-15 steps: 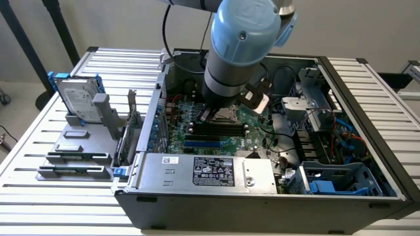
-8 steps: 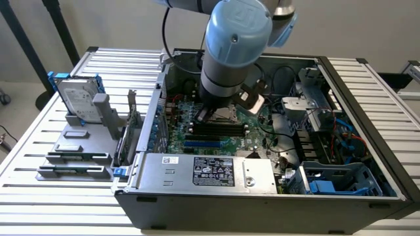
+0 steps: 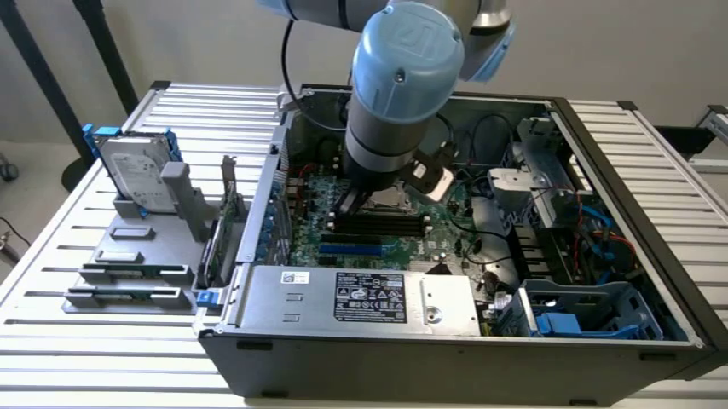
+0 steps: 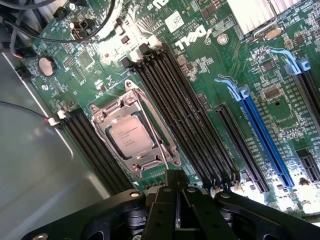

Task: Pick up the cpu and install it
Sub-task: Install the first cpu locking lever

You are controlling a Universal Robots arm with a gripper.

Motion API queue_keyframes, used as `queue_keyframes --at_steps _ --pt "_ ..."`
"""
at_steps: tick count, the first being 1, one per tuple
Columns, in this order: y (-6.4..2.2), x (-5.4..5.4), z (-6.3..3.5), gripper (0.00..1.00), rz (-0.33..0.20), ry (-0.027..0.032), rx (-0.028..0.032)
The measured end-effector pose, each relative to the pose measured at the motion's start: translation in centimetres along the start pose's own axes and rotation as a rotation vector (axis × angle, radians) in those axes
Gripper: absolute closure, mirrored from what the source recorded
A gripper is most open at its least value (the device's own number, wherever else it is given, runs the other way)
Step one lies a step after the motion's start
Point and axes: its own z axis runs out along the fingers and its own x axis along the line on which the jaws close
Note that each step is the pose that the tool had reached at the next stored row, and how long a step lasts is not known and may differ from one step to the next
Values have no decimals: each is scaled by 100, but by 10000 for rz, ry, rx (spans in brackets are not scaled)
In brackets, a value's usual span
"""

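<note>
cpu (image 4: 131, 136) sits in its socket (image 4: 134, 134) on the green motherboard (image 4: 210, 65) | gripper (image 4: 176, 196) pinched shut, empty, just above socket edge | risk: bumping the thin latch wire (looks bendy) or nudging the chip crooked

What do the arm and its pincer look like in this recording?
The arm is silver-grey tubing with light blue rounded joint caps, one embossed with a logo, and a black cable trailing behind it. The pincer is matte black, angular, with bolted linkages.
</note>
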Motion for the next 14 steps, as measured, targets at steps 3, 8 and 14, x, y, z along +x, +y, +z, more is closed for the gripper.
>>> queue_keyframes --at_steps 3,8,14 --pt "-12 -33 50 89 -2 0 -1" --pt "-31 -54 123 89 0 -5 -2" --pt "-37 -46 188 89 1 -27 -16"
